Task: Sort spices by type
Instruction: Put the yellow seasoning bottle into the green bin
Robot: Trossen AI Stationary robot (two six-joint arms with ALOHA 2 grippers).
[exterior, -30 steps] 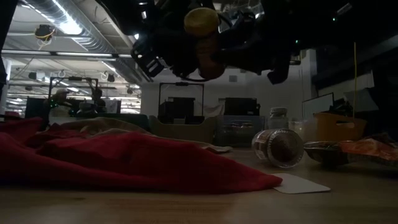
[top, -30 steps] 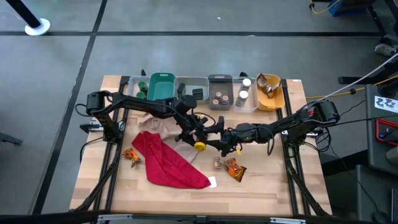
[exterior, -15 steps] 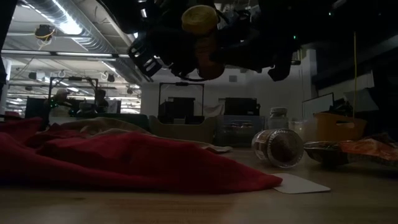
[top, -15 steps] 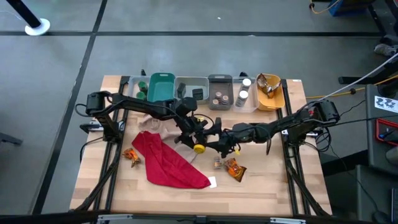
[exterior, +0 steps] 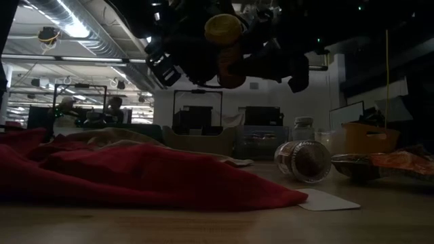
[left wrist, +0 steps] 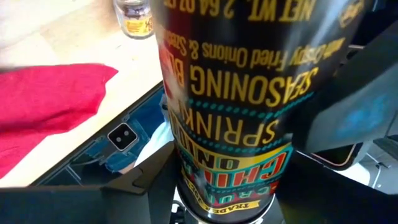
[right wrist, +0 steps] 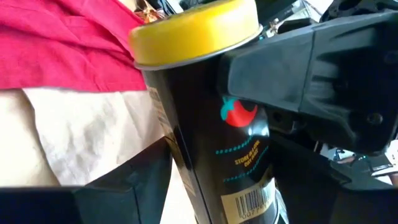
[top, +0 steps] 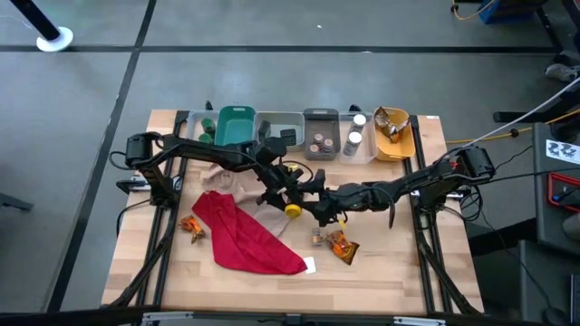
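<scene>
A black bottle with a yellow cap (top: 292, 209) hangs above the table's middle between both grippers. In the low view the yellow-capped bottle (exterior: 225, 41) is well clear of the table, its cap facing the near edge. My left gripper (top: 282, 196) comes from the left and holds its cap end. My right gripper (top: 319, 209) comes from the right and holds its base end. A small jar (top: 317, 237) lies on its side next to an orange packet (top: 343, 244). Another packet (top: 190, 225) lies left of the red cloth. My left gripper pinches the bottle's body just below the cap (right wrist: 219, 78); one finger (right wrist: 292, 56) lies flat against it. The fingers lie across the bottle, which is lifted clear and tilted. My right gripper holds the bottle's lower body near the barcode (right wrist: 249, 199), a finger (right wrist: 134, 186) on either side.
A red cloth (top: 245, 237) and a tan cloth (top: 225, 179) cover the table's left middle. Bins line the far edge: teal (top: 235, 125), grey (top: 319, 116), yellow (top: 399, 145). A white card (top: 310, 264) lies by the red cloth. Bare wood shows along the near edge.
Both grippers and the bottle have hardly moved. The bottle stays lifted between them.
</scene>
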